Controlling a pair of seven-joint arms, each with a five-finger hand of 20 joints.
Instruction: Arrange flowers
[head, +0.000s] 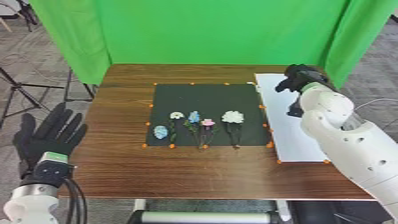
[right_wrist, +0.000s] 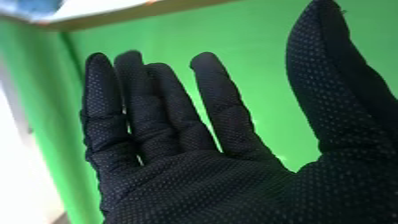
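Right hand (head: 303, 76), palm cropped in wrist view.

Two white flowers (head: 233, 117), blue flowers (head: 194, 117), one pink flower (head: 208, 122), lying on a dark mat (head: 209, 95)

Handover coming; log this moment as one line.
right hand: open, near white board's far end | left hand: open, left of table | flowers: on dark mat

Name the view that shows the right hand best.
The right wrist view: it shows the right hand close up, with palm, straight fingers and thumb plain. The head view has it small, at the far end of the white sheet, its fingers harder to tell apart.
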